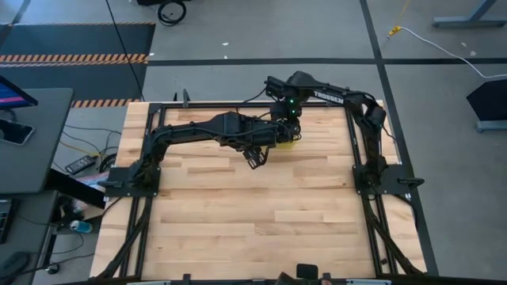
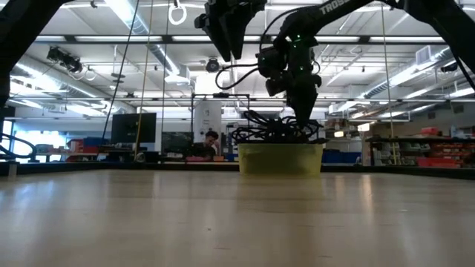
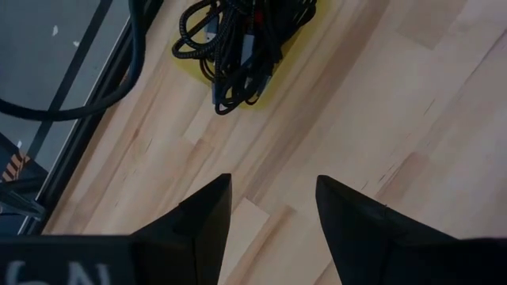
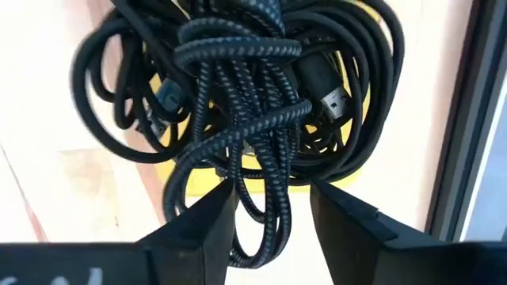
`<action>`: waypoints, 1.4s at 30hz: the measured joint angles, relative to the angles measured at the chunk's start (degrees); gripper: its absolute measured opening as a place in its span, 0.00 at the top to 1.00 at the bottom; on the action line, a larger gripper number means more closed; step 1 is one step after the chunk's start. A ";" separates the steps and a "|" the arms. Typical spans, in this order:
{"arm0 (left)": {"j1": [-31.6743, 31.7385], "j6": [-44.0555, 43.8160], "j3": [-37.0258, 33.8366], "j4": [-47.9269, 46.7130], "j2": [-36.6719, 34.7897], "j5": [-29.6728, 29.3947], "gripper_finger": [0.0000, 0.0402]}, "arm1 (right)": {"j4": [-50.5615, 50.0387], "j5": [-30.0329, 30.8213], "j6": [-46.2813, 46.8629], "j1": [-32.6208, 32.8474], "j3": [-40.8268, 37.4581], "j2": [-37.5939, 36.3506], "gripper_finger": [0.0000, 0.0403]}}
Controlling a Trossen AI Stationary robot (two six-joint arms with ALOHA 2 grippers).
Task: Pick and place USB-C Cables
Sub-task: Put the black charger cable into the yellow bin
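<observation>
Several black USB-C cables (image 4: 238, 87) lie in a tangled heap in a yellow bin (image 2: 280, 158) at the far middle of the table. My right gripper (image 4: 269, 210) points down into the heap, open. A loop of braided cable (image 4: 265, 198) runs between its fingers. In the low view the right gripper (image 2: 304, 122) reaches the top of the pile (image 2: 274, 126). My left gripper (image 3: 273, 206) hangs open above bare wood, nearer than the bin (image 3: 295, 36) and to its left, holding nothing. My right gripper comes at the heap from above with its fingers apart, one on each side of a hanging loop of braided cable (image 4: 255, 182). The loop runs close along one finger (image 4: 210, 218). I cannot tell whether they touch. The cables rest in the bin.
The wooden tabletop (image 1: 261, 214) stretches wide toward the near edge. A black frame rail (image 1: 238, 104) runs along the far edge just behind the bin. Both arms (image 1: 214, 131) cross over the far middle of the table. A person (image 2: 211, 141) sits in the room beyond.
</observation>
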 joint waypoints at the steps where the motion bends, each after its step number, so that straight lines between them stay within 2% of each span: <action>1: 0.00 0.00 -0.02 0.00 0.00 0.01 0.52 | 0.04 0.04 0.29 0.22 0.00 -0.33 0.57; 7: 0.00 0.00 -0.02 0.25 0.00 0.01 0.52 | 0.88 0.02 2.68 1.38 0.03 -3.30 0.57; 15: 0.00 1.73 0.00 0.37 0.00 0.00 0.52 | 8.99 0.00 3.23 2.28 0.09 -5.87 0.59; 18: 0.00 1.77 0.00 0.35 0.00 0.01 0.52 | 9.72 -0.44 3.01 2.60 0.09 -5.54 0.68; 23: 0.00 1.75 -0.01 0.37 0.00 0.02 0.52 | 10.42 -2.93 3.23 2.72 0.00 -3.80 0.93; 25: 0.00 1.77 -0.01 0.35 0.00 0.02 0.52 | 11.07 -3.34 3.43 2.87 -0.02 -3.17 0.98; 29: 0.00 1.82 0.00 0.31 0.00 0.02 0.52 | 12.42 -3.55 5.41 3.07 -0.02 -2.74 0.98; 33: 0.00 1.94 0.00 0.37 0.00 0.02 0.52 | 13.38 -7.08 6.36 2.94 -0.02 -1.39 0.99; 42: 0.00 2.47 -0.02 0.17 0.00 0.02 0.52 | 14.81 -9.09 5.93 3.23 -0.24 6.59 1.00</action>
